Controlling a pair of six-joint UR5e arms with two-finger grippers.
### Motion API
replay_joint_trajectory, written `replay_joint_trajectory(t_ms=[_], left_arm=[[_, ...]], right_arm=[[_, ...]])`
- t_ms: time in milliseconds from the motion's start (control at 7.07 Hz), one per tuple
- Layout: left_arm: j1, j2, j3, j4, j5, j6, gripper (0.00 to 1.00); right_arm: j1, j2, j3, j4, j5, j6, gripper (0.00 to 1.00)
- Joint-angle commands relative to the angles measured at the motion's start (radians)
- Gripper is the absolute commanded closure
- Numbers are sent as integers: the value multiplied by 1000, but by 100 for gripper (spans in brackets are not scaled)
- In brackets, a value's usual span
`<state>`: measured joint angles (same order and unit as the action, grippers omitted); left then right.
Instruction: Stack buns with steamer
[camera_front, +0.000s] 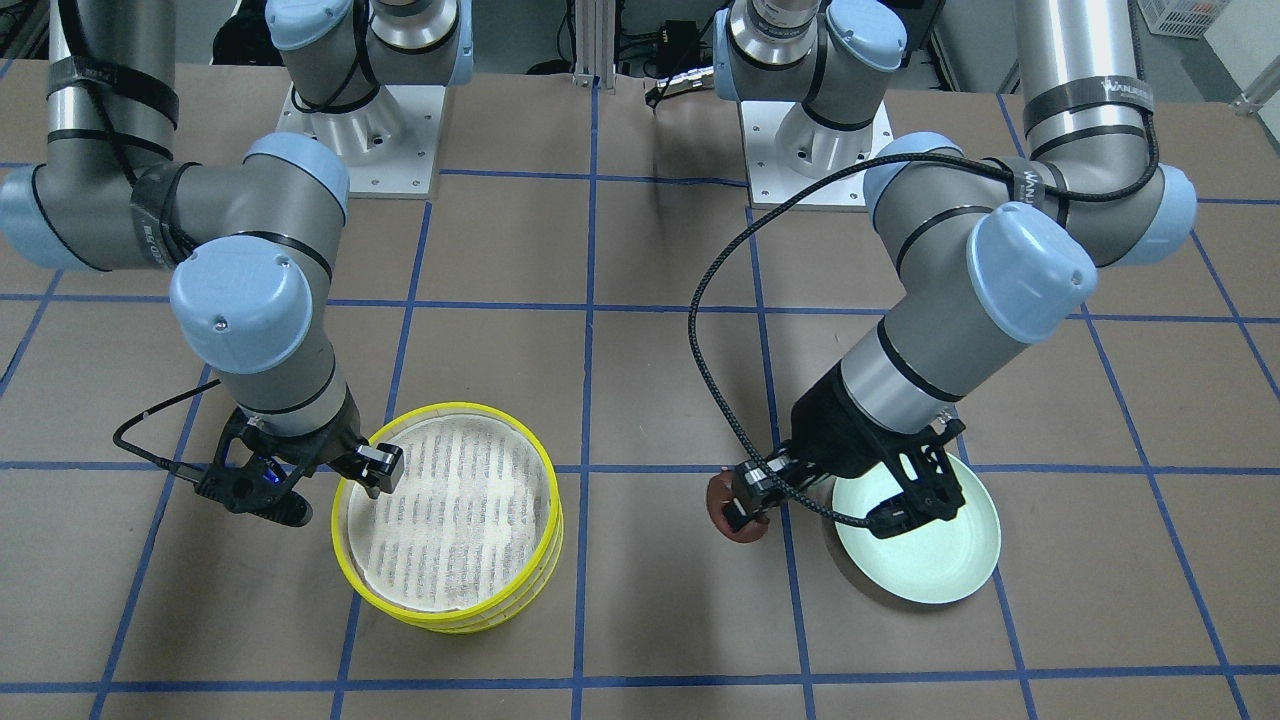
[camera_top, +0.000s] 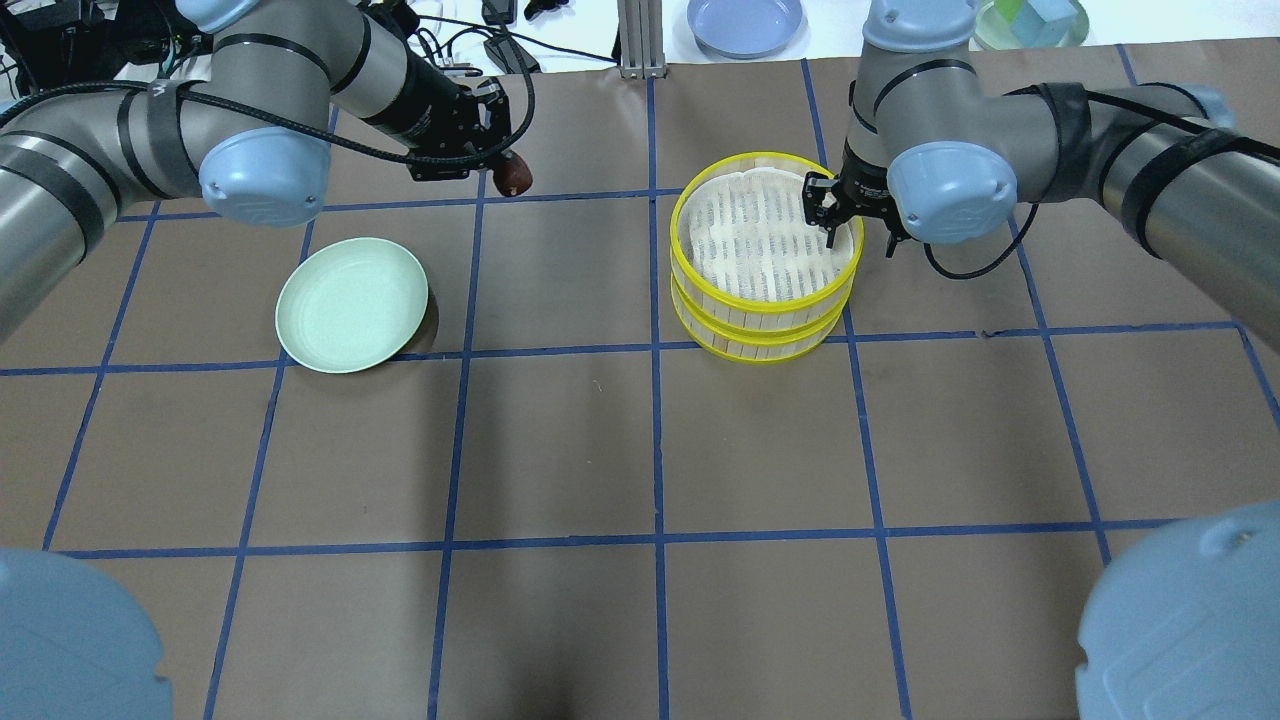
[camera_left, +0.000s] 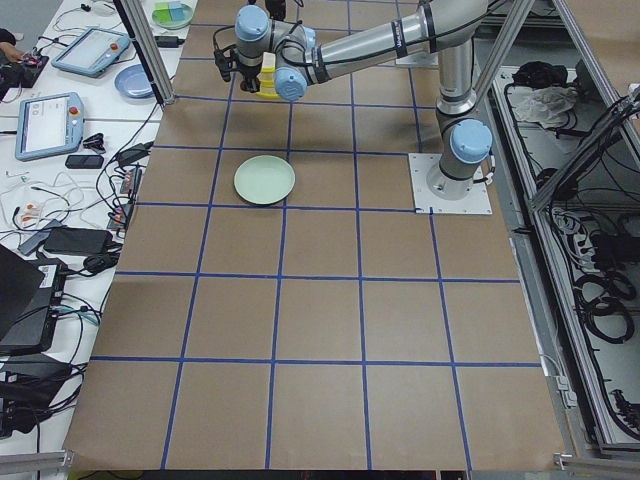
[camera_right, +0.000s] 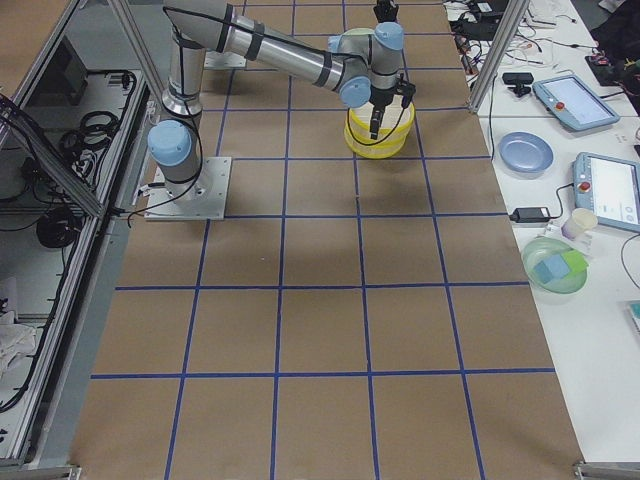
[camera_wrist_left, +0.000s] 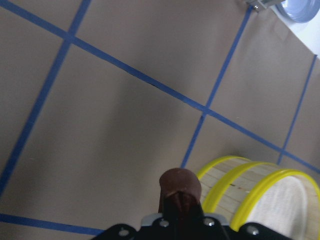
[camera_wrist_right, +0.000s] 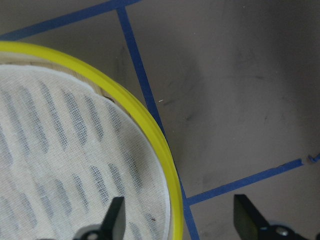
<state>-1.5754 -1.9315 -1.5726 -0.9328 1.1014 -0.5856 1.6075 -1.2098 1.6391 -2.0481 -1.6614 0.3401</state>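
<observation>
- Front-facing: left gripper (camera_front: 742, 503) clamped on the brown bun (camera_front: 728, 512), just beside the plate (camera_front: 925, 565) on its steamer side. The bun is held well clear of the table (camera_front: 640, 380). Right gripper (camera_front: 335, 488) spread wide across the near rim of the steamer (camera_front: 450, 610), one finger over the cloth (camera_front: 455, 510), the other outside.
- Overhead: brown bun (camera_top: 516, 178) in the left gripper (camera_top: 500, 165), beyond the plate (camera_top: 350, 305) and apart from it. The steamer (camera_top: 762, 320) is two yellow-rimmed tiers, stacked, well apart from the plate. Right gripper (camera_top: 860, 238) at its right rim.
- Exterior left: plate (camera_left: 264, 180) bare on the table; steamer (camera_left: 266, 90) far off and partly hidden by the arms. Grippers too small to judge.
- Exterior right: the near arm's gripper hangs over the steamer (camera_right: 380, 142).
- Left wrist: brown bun (camera_wrist_left: 180, 184) pinched between the fingers, its rounded end poking out; steamer (camera_wrist_left: 235, 175) low right; a blue plate (camera_wrist_left: 302, 7) at the top corner.
- Right wrist: fingers (camera_wrist_right: 116, 220) apart, one over the cloth (camera_wrist_right: 60, 150), one over the table, the yellow rim between them.
</observation>
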Motion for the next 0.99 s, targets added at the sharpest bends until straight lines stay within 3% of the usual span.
replay_joint_trajectory(t_ms=[0,142,283,425,566,708,849], left_arm=[[-96,-24,-7,119,-77,-263,100],[-144,-47,-12,161,-96,-346,100],[-176,-76,-12,222,-136,-408,100],[-210,-104,-13,235,-138,-460,100],[-253,-128,-12,245,-133,-467,90],[-268,-138,-12,253,-126,-470,30],[-267,-138,-9,253,-126,-468,10]], right_arm=[[-3,-83,-7,17,31,-4,0],[0,-164,-18,95,128,-3,0],[5,-222,-22,156,135,-6,0],[6,-246,-41,187,108,-15,0],[5,-284,-92,283,25,-86,0],[3,-322,-143,409,19,-125,0],[6,-336,-163,452,28,-162,0]])
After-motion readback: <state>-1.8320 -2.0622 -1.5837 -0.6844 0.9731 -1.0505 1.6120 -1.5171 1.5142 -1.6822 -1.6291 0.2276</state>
